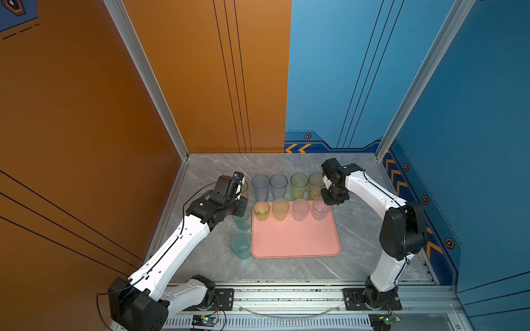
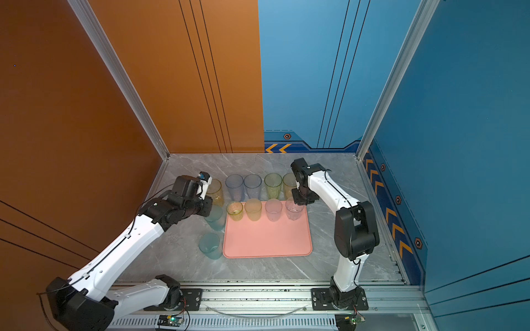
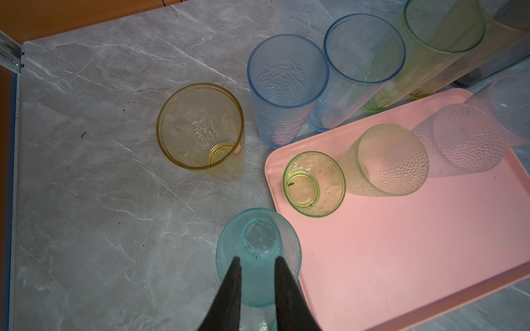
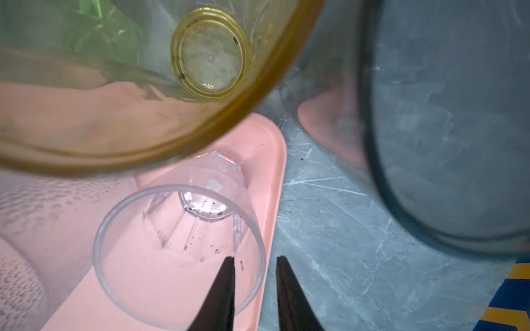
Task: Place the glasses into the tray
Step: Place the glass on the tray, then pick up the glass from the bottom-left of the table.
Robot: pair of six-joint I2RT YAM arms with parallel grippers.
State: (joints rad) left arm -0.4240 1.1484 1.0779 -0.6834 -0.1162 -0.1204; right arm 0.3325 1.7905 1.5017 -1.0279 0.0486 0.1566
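Near half of tray [image 1: 295, 240] bare; short glasses [image 1: 280, 209] along its far edge; tall glasses [image 1: 278, 185] close behind

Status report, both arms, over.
Right gripper open, straddling rim of clear tumbler on tray. Left gripper open over teal tumbler, off tray. Four in. Tall yellow tumbler crowds right gripper.

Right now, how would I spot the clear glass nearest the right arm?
Find the salmon-pink tray on the marble tabletop; four short tumblers line its far edge. The clear tumbler ends that row beside the right arm: smooth, colourless, faceted at the base, unlike its tinted or dimpled neighbours.
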